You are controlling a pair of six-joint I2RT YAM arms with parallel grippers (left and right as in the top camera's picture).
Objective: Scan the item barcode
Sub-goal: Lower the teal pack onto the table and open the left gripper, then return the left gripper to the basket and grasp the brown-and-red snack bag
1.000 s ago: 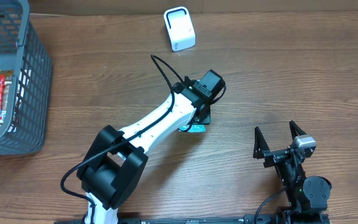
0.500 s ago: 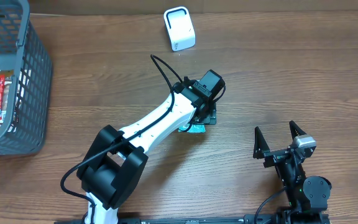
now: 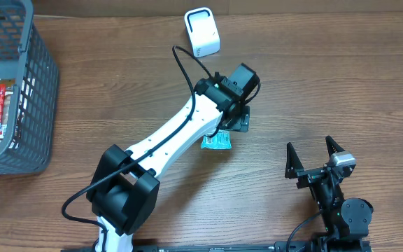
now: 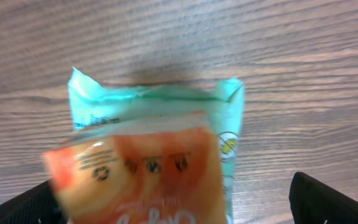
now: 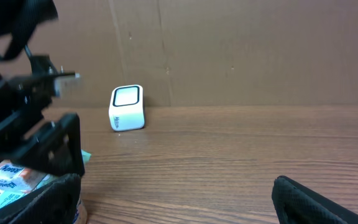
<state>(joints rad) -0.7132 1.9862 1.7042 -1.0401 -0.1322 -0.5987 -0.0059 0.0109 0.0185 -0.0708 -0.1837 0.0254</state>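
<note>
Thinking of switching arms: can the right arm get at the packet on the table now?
Probably not: the open left gripper hangs directly over the packet, blocking the way down for the right gripper.

The overhead view looks straight down from high above the table (image 3: 327,84), and the scanner (image 3: 201,32) lies near the far edge of its frame. The left wrist view hangs on the near side of the scanner. It faces down and is so close to the packet (image 4: 154,155) that the packet fills the lower middle of the frame and blurs. The right wrist view sits low, farthest from the scanner, and looks level across the table toward it. The scanner shows in the overhead and right wrist views, and the packet shows in all three.
</note>
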